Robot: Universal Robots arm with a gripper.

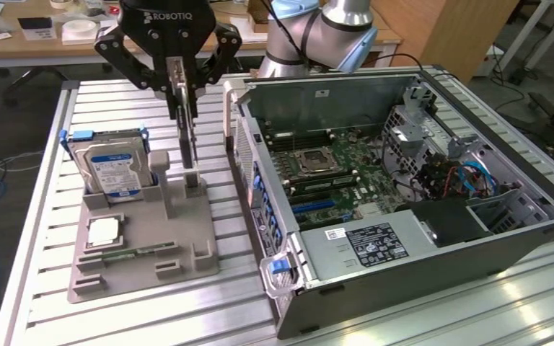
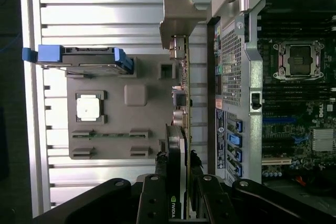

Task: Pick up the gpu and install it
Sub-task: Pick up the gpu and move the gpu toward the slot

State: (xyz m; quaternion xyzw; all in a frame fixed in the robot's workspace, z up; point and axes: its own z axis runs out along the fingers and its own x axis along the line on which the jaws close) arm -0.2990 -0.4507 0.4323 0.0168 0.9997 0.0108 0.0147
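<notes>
We saw even, bright room light in the exterior view, with white glare on the ribbed counter [image 1: 537,303] and a dimmer computer case [image 1: 431,270] interior. In the wrist view the counter's edge blew out white; the near fingers [image 2: 152,203] sat dark and soft.

Black-shrouded gpu [image 2: 177,142] (green board edge)

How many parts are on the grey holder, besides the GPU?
3: hard drive upright at the holder's far end, CPU flat before it, RAM stick on its long edge before the CPU. None looks hidden.
</notes>
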